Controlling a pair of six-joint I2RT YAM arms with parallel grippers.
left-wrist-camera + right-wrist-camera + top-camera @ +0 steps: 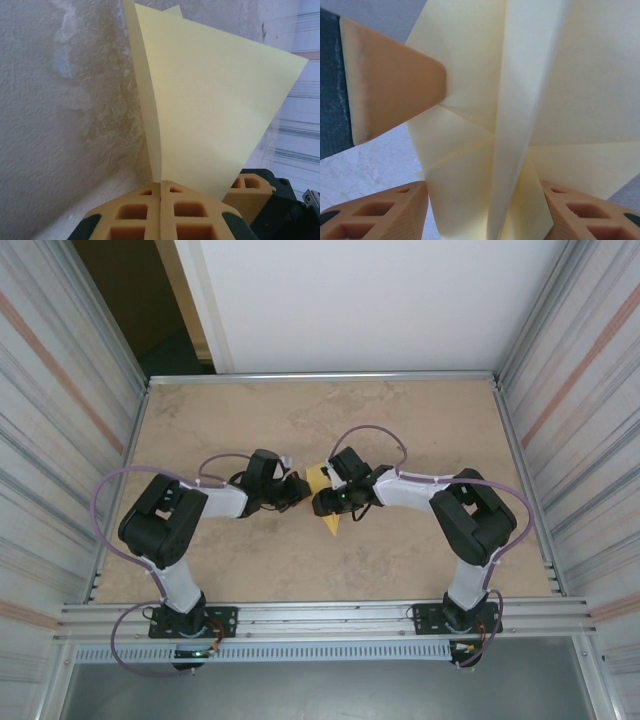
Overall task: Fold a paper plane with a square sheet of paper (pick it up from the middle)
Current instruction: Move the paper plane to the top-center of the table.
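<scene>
While my left claw (161, 186) pinches the folded yellow paper (210, 110) from its nine o'clock side, my right claw (484, 187) stands apart around it at three o'clock.

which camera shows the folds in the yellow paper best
Right wrist: the yellow paper is close up there, with its creases and overlapping layers plain. Left wrist shows one smooth face and an edge rising from the shut left gripper. Top external shows it small and distant, with no creases readable.
</scene>
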